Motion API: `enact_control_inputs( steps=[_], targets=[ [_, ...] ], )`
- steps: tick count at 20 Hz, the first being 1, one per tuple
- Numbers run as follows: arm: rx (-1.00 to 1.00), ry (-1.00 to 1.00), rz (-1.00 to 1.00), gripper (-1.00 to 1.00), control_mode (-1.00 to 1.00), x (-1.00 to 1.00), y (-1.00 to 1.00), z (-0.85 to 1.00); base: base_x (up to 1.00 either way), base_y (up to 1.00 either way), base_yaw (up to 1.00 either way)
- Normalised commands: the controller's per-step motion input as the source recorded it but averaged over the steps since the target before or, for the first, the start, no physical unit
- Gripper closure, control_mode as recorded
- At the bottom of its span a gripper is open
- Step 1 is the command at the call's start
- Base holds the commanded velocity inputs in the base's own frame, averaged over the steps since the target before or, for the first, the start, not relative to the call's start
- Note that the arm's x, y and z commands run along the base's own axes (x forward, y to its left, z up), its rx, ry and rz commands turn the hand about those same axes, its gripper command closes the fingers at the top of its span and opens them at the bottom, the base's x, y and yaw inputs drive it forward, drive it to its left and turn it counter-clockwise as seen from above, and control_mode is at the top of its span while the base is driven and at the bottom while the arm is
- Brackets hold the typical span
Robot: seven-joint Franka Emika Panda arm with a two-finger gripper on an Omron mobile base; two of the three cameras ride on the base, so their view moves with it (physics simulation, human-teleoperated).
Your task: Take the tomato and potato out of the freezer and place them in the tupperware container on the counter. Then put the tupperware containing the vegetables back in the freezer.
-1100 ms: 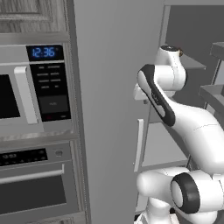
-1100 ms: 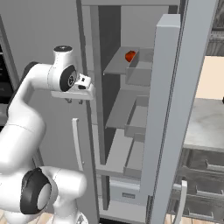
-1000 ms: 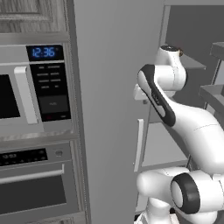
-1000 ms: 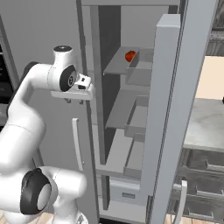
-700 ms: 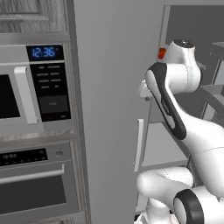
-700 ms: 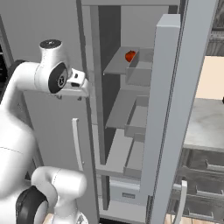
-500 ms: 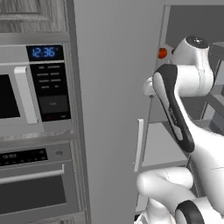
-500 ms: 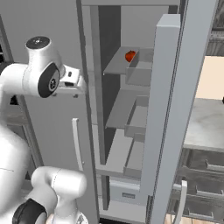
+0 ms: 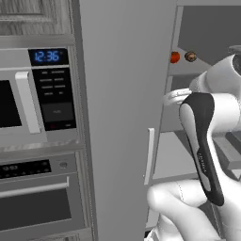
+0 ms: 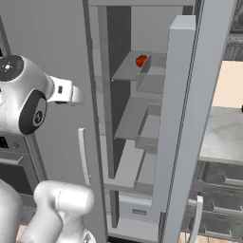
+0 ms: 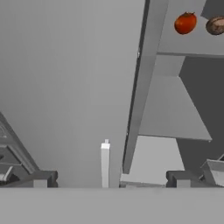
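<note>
One tomato (image 11: 185, 22) and one potato (image 11: 216, 25) sit side by side on the same shelf inside one freezer (image 10: 137, 118), back from that shelf's front edge. In the right base view three grey inner shelves can be counted in the freezer, one below another, with what looks like a single drawer at the bottom. The freezer shows two white vertical handles (image 10: 84, 156), one on each door. There is one microwave (image 9: 40, 94) with one blue clock, and one oven (image 9: 37, 197) beneath it. One worktop (image 10: 223, 135) appears past the open door, with at least two drawers under it. One claw (image 11: 111, 177) with two grey fingertips is in the hand view.
</note>
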Motion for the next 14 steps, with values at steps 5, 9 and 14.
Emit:
enact_control_inputs(
  steps=[5,9,14],
  targets=[
    [0.00,-0.02,-0.01,-1.00,-1.00,-0.63,-0.01,0.40,0.00,0.00,0.00],
    [0.00,0.01,-0.01,-1.00,-1.00,-0.28,0.00,0.06,0.00,0.00,0.00],
    [0.00,0.00,0.00,-1.00,1.00,-0.03,-0.01,0.00,-0.15,-0.08,-0.07]
  ],
)
